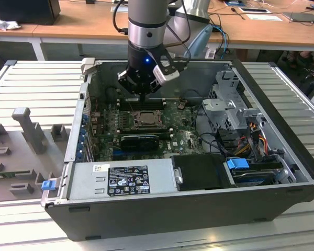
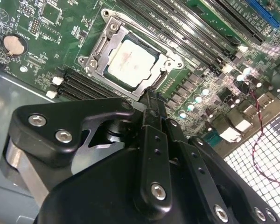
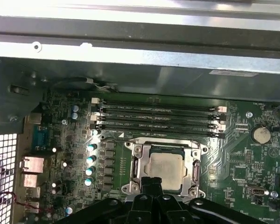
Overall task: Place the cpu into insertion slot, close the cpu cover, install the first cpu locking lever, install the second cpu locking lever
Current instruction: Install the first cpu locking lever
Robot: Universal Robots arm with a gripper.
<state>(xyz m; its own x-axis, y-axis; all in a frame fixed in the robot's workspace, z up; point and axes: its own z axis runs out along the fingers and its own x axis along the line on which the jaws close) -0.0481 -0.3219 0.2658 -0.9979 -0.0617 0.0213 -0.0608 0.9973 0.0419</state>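
The pincer (image 1: 141, 94) is hanging down inside the open computer case (image 1: 199, 214), hovering low over the green board (image 1: 183, 138). Its fingers are pressing together, tip against tip, and nothing is showing between them, so it is carrying nothing at all.

In the second wrist view those joined tips (image 2: 151, 99) are pointing straight at the near edge of the insertion slot (image 3: 164, 143). They are hovering above the rim, clear of it.

The cpu (image 2: 130, 63) is lying flat in the slot just beyond the fingertips, its pale face looking up. The cpu cover (image 2: 99, 51) is lying down over it, framing the chip on all sides, and the chip is showing through the square window at the middle.

In the first wrist view a bank of long black memory slots (image 3: 158, 116) is running across on the far side of the socket from the pincer. A round coin battery (image 3: 260, 135) is sitting on the board off to one side, well apart from the fingers.

In the exterior view the socket is lying just below the fingertips.
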